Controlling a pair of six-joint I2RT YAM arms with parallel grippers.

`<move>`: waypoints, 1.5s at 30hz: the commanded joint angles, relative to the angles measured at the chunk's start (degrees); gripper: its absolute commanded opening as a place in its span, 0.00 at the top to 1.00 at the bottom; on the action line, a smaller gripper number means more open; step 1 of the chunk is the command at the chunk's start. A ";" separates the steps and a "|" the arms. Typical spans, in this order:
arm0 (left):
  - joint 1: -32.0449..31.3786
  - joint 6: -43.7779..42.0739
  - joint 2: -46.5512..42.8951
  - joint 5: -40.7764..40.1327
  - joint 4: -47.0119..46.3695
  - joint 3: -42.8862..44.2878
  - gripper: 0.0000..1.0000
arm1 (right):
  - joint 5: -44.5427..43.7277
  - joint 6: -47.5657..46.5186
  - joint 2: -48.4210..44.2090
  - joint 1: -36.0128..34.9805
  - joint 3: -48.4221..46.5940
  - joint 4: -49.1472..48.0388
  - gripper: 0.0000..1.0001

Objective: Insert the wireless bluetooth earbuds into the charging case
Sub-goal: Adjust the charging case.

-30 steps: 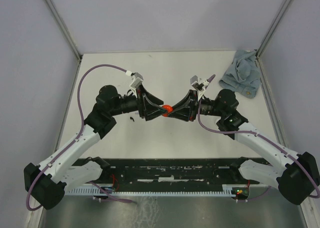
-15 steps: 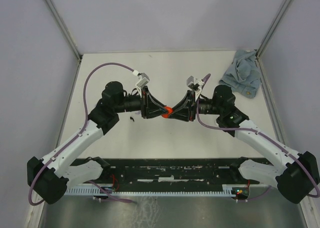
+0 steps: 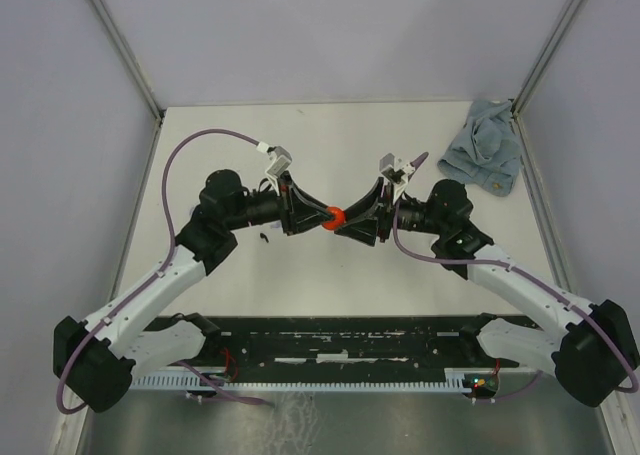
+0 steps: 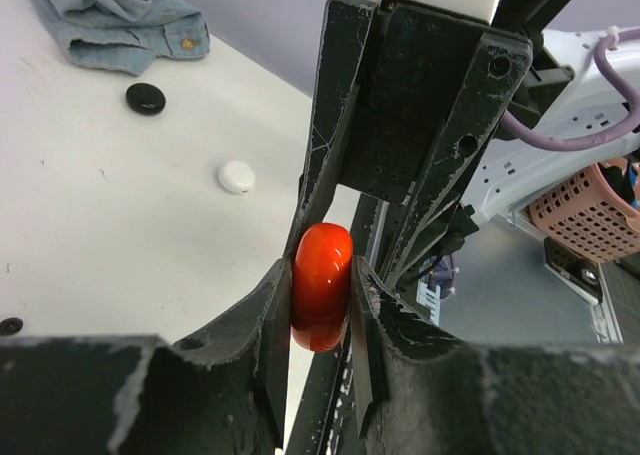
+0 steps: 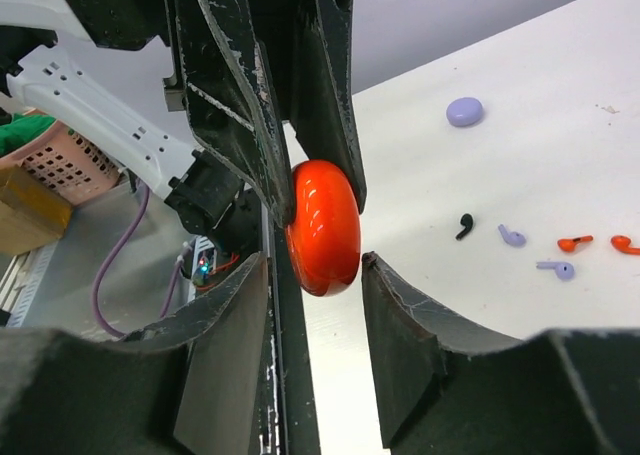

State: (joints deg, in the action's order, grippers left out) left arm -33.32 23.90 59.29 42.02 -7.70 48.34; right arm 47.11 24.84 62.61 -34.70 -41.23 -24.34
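Observed red charging case [image 3: 333, 216] at frame centre clamped flat-faced by left gripper [image 4: 322, 270], right gripper [image 5: 315, 260] parted astride it, earbuds [image 5: 511, 236] loose at right of the right wrist view.

four round cases [image 4: 321, 287], at least five tiny earbuds [image 5: 465, 225], one cloth [image 3: 485, 153]

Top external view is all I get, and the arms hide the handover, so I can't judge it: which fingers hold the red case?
Observer: Left wrist view shows the left fingers pressed on both flat faces of the red case.
Operator: And the right side?
Observer: In the right wrist view the right fingers stand wider than the case, not clamping it.
Operator: Any earbuds nearby?
Observer: Loose on the table: a black earbud, two lilac earbuds, two orange earbuds.
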 commanded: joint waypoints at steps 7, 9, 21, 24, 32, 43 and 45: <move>0.27 7.29 -2.74 -3.98 -19.20 -5.33 0.85 | -5.06 11.09 0.64 0.04 5.96 -23.90 0.47; 0.23 8.44 -2.90 -4.26 -21.58 -6.14 0.85 | -5.94 12.34 1.44 0.02 6.66 -26.70 0.47; 0.13 10.84 -3.33 -4.75 -26.99 -7.35 0.85 | -7.91 20.91 7.98 -0.05 8.32 -44.61 0.50; 0.18 11.52 -3.14 -4.71 -28.06 -7.66 0.85 | -7.84 21.30 8.36 -0.12 7.88 -45.79 0.51; -0.14 12.24 -1.90 -4.41 -30.22 -7.91 0.85 | -7.32 21.87 9.64 -0.92 6.50 -46.77 0.51; -0.82 10.87 -1.52 -3.77 -29.52 -7.73 0.85 | -7.33 22.05 11.00 -1.77 5.70 -48.39 0.52; -0.78 10.27 -1.61 -3.55 -28.77 -7.69 0.84 | -7.43 21.93 10.96 -1.77 5.80 -48.51 0.52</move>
State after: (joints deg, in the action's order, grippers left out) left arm -33.63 34.68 57.78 37.56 -34.06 40.21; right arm 39.75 46.26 73.36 -36.25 -33.04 -67.81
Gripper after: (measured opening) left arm 0.327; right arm 0.480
